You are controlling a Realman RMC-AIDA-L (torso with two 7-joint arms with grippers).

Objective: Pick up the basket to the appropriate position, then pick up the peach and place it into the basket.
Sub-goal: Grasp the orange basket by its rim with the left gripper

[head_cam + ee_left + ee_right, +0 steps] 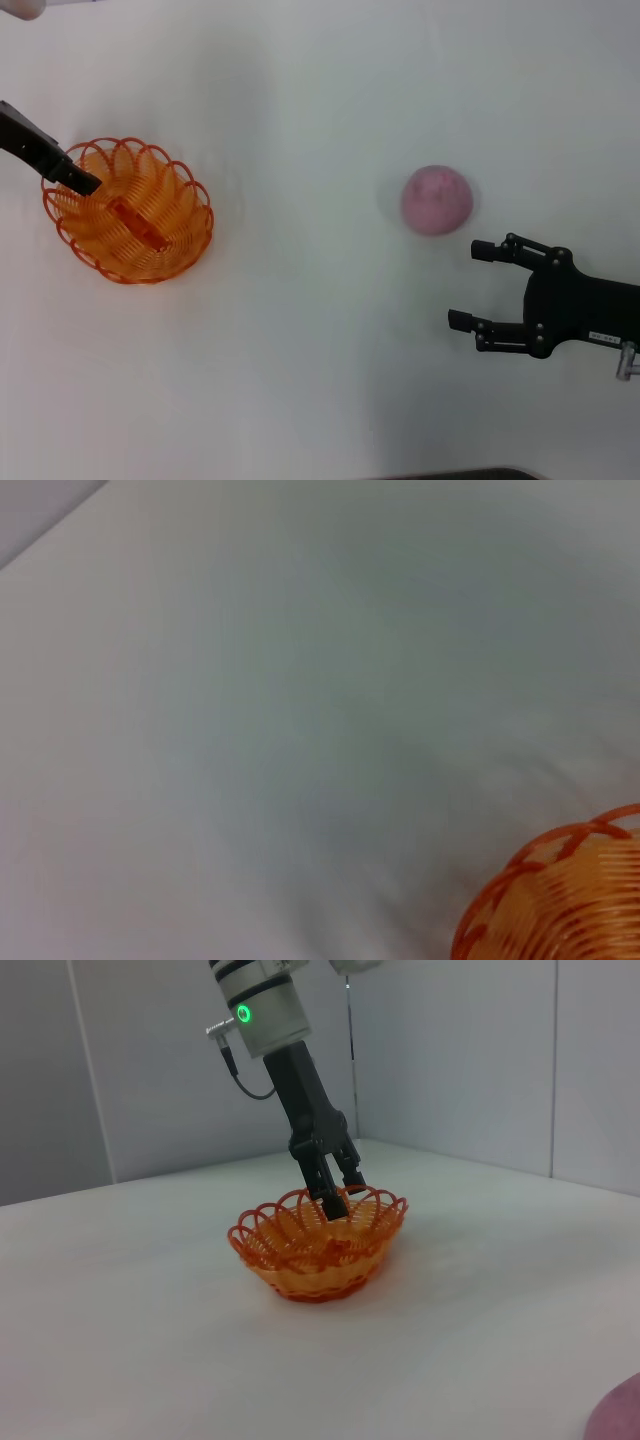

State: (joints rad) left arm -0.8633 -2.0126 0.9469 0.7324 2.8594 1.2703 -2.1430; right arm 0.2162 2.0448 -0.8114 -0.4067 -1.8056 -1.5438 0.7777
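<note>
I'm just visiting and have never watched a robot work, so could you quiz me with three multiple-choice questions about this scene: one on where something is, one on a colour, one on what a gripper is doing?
1. Where is the peach?
A. inside the basket
B. on the white table, apart from the basket
C. held in the right gripper

2. What colour is the basket?
A. orange
B. blue
C. black

3. How does the right gripper stand?
A. shut on the peach
B. open, holding nothing
C. shut on the basket's rim

Answers:
1 B: the head view shows the peach lying alone on the table, well to the basket's right.
2 A: its looped wire is orange in all three views.
3 B: its fingers are spread, beside the peach without touching it. The left gripper is at the basket's rim instead.
</note>
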